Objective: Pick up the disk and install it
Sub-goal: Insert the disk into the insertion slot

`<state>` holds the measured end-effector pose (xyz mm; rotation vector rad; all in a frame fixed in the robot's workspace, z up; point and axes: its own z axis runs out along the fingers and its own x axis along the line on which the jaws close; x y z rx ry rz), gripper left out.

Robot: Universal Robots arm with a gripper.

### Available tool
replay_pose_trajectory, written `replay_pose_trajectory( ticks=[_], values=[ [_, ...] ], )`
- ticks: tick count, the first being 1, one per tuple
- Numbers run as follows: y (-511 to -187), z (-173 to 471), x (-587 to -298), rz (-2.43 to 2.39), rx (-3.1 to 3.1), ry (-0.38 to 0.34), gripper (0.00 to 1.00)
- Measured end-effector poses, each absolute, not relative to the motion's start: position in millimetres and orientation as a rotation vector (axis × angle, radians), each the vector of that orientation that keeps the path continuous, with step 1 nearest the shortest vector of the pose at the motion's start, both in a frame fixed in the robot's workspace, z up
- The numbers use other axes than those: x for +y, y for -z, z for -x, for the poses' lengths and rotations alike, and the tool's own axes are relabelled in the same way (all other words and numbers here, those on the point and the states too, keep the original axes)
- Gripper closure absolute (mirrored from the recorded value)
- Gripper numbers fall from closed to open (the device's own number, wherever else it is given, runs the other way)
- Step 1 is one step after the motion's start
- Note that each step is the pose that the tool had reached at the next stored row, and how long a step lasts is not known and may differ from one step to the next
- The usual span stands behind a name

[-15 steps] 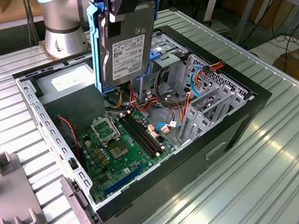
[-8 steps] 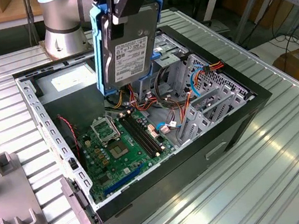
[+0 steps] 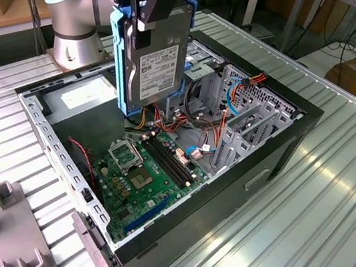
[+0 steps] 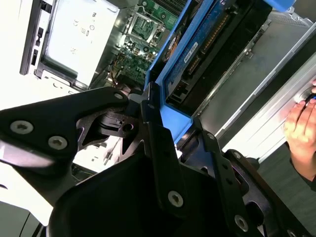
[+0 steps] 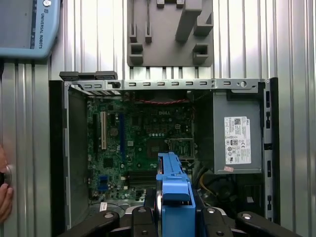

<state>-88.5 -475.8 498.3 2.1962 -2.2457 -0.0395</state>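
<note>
The disk [image 3: 156, 62] hangs upright above the open computer case [image 3: 50, 150], its white label facing the exterior view and its blue carrier frame along the edges. My gripper [image 3: 139, 14] is shut on the disk's top edge, black fingers on either side. In the first wrist view the disk's blue frame [image 5: 173, 195] stands edge-on between my fingers [image 5: 140, 217], over the green motherboard [image 5: 143, 143]. The second wrist view has the disk [image 4: 207, 49] seen from its underside, its blue frame clamped in the gripper [image 4: 153, 116].
Inside the case lie the motherboard [image 3: 143, 173], a power supply [image 3: 80, 95] and a metal drive cage [image 3: 244, 123] with cables. A grey fixture [image 3: 14, 254] sits on the slatted table. A person's hand [image 4: 301, 128] rests beside the case.
</note>
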Motion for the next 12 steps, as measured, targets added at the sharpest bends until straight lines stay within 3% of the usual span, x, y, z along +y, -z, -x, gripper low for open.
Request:
replay_pose_trajectory(
  ticks=[12],
  values=[
    [-498.1, 86.2, -482.7, -2.196, -2.246, 0.040, 0.63]
  ],
)
